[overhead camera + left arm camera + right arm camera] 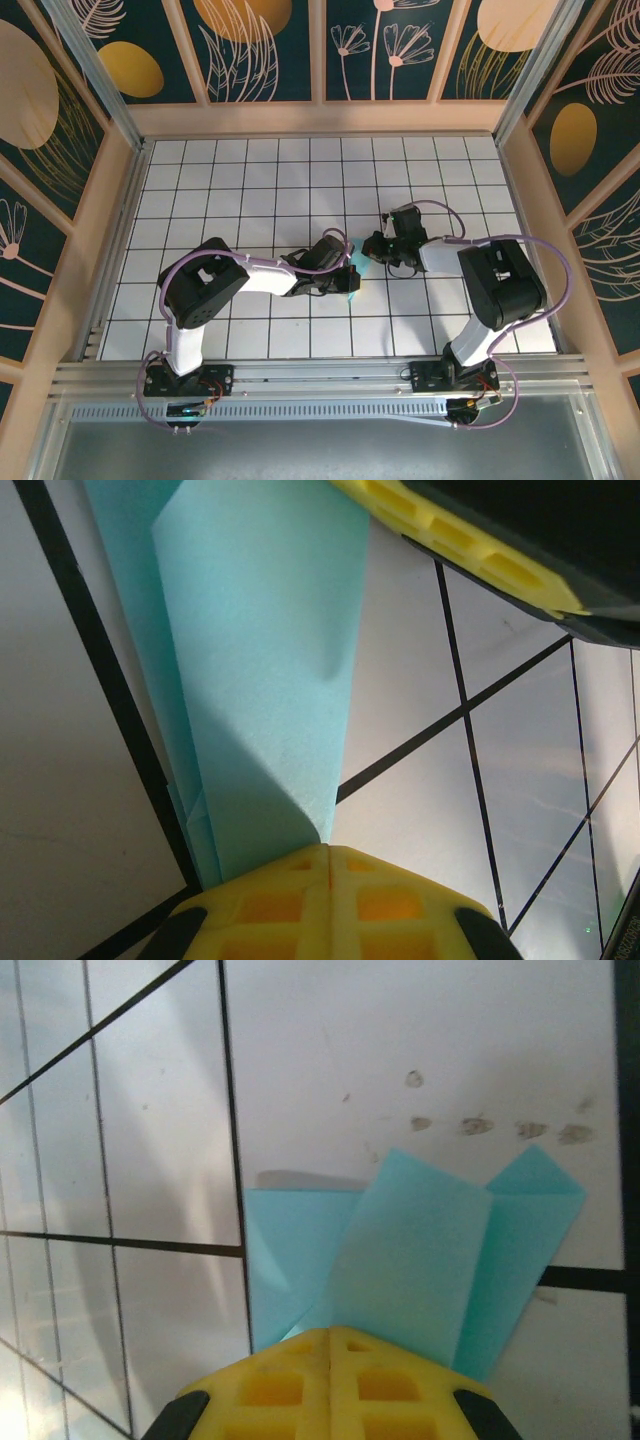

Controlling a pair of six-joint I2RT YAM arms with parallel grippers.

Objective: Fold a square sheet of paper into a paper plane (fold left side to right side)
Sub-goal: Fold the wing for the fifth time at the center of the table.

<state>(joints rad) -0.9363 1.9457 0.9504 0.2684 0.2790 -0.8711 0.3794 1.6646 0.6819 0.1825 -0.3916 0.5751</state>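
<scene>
The left tool (328, 852) clamps and the closed right tool (330, 1332) moves over the paper (260, 680). Line its edges up squarely, then press the crease onto the counter (400, 1040).

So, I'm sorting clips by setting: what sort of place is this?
Most likely a lab robot cell, not a home: a white grid table, patterned panel walls boxing it in, and a left arm and right arm bolted to a metal rail, handling blue paper.

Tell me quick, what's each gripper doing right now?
Left gripper: closed, pinching the folded blue paper.
Right gripper: closed and empty, moving over the same paper.
</scene>
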